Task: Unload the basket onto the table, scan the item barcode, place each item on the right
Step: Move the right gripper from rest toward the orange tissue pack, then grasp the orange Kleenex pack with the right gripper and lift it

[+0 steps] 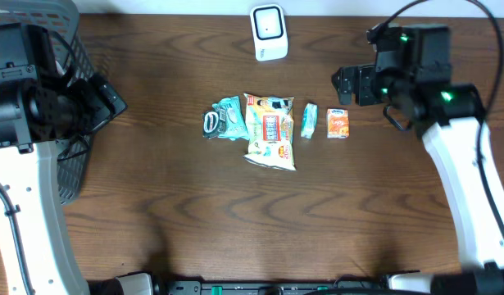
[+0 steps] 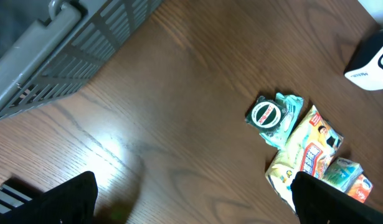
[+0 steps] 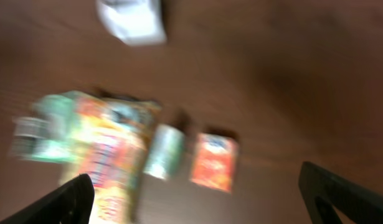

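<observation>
Dark wooden table (image 1: pixel 194 229), four packets (image 1: pixel 270 131) mid-table, white scanner (image 1: pixel 269 33) beyond.

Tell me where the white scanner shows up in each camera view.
Overhead: the white scanner sits top centre, beyond the row of items.
Left wrist: the scanner is at the right edge, cut off by the frame.
Right wrist: the scanner is at the top, left of centre, blurred.
Shared landmark: the yellow snack bag.
</observation>
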Controlling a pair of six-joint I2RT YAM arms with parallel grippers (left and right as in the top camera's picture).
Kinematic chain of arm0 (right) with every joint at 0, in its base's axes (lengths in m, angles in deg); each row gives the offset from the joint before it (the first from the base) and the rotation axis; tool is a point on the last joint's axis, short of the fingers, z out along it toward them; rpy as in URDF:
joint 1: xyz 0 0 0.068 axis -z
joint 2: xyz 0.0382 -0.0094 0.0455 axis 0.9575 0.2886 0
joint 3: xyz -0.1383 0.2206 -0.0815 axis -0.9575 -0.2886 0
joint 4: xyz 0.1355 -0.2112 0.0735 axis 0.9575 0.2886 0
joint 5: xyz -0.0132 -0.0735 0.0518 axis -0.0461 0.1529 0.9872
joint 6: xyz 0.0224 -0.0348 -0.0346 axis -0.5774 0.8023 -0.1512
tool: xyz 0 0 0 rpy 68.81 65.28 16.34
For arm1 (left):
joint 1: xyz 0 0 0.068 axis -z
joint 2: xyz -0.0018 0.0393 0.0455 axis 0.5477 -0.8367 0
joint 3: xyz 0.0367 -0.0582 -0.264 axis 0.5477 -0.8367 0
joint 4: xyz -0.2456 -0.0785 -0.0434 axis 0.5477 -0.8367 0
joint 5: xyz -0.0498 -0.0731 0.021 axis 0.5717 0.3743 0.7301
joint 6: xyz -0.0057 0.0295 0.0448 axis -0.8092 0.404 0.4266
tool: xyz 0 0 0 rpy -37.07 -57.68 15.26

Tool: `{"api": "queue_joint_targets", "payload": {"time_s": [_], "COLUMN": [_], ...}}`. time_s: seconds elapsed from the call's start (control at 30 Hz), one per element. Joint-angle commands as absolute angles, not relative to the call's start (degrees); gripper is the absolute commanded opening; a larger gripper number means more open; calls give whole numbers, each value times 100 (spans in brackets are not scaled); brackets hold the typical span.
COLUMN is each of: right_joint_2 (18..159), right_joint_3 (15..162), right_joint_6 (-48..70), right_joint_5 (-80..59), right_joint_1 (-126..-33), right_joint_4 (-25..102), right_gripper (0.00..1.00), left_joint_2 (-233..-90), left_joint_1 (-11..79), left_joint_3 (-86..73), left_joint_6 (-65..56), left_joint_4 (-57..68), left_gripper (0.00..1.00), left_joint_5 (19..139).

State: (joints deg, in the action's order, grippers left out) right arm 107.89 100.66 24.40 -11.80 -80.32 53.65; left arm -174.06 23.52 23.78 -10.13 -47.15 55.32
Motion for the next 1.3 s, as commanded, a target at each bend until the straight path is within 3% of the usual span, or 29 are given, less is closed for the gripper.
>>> {"api": "queue_joint_targets", "payload": {"time_s": [0.0,0.2,0.43,0.6,0.67,0.73,0.77,1.13,1.17,1.27], "right_joint_2": [11296,11976,12664,13209,13392,13591,13687,14271,14284,14284], "right_joint_3": [10177,10171,10171,10171,10171,10171,10171,10160,10151,10112], "right_joint_6": [2696,2691,2558,1706,1723,1905,1948,2359,2357,2353], "right_joint_5": [-1998,-1075,-1021,-549,-17,675,912,1377,1355,1272], "right_joint_1": [-7811,-7619,-7617,-7357,-7234,-7123,-7079,-7044,-7066,-7092], "right_joint_4": [5591,5687,5580,5317,5184,5079,5053,5121,5121,5129], "right_gripper": [99,99,99,98,91,65,58,62,56,24], "left_joint_2": [-17397,-17397,-17397,-17397,-17397,-17397,-17397,-17397,-17397,-17397], "left_joint_1": [2326,2326,2326,2326,2326,2326,2326,2326,2326,2326], "left_joint_3": [2408,2408,2408,2408,2408,2408,2408,2408,2408,2408], "left_joint_6": [-960,-960,-960,-960,-960,-960,-960,-960,-960,-960], "left_joint_4": [-4726,-4726,-4726,-4726,-4726,-4728,-4728,-4726,-4726,-4726], "left_gripper": [98,98,98,98,98,98,98,98,98,98], "left_joint_5": [5492,5492,5492,5495,5495,5495,5492,5492,5492,5492]}}
